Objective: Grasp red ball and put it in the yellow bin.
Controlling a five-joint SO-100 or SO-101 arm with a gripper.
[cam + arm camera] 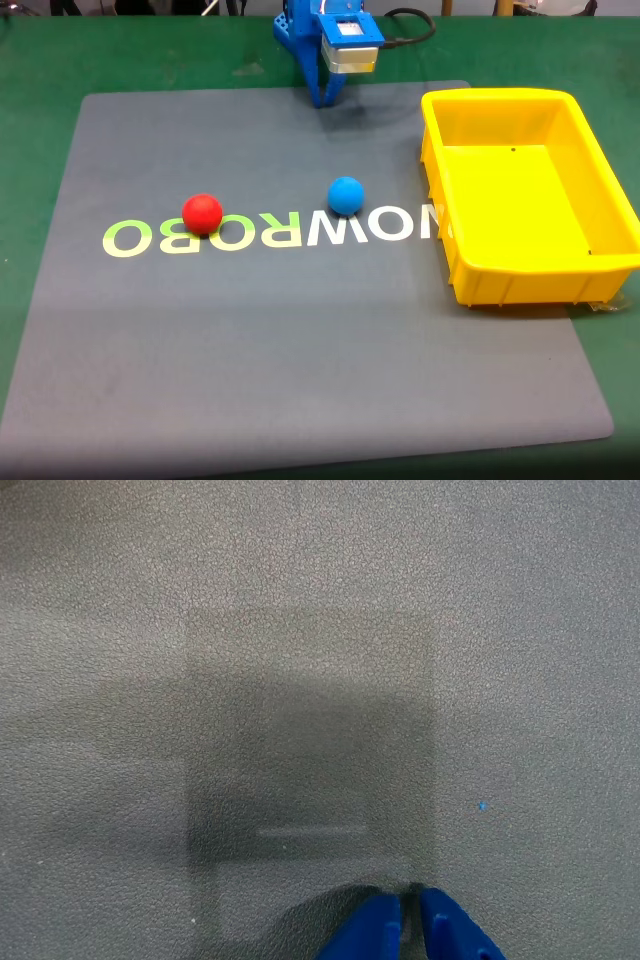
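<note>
In the fixed view the blue arm sits folded at twelve o'clock on the grey mat [300, 380], which covers the green desk [40, 60]. The end effector [325, 98] points down at the mat's far edge; in the wrist view its two blue tips [408, 922] stand together with only a hairline slit between them, holding nothing, over bare mat and their own shadow.

The red ball [202, 213] rests on the mat at about nine o'clock from the mat's centre, on the pale lettering [270, 232], well apart from the arm. A blue ball [346, 195] lies toward the middle, between the red ball and the yellow bin [500, 280], which stands at three o'clock with nothing visible inside.

The step in hand appears to be the reach. To do it well, the tips should part wide before descending, and the arm should swing toward eight o'clock from its base, keeping clear of the blue ball so it does not roll. A smooth sphere likely squirts away if pinched off-centre, so coming straight down with the tips straddling its widest part seems wise.
</note>
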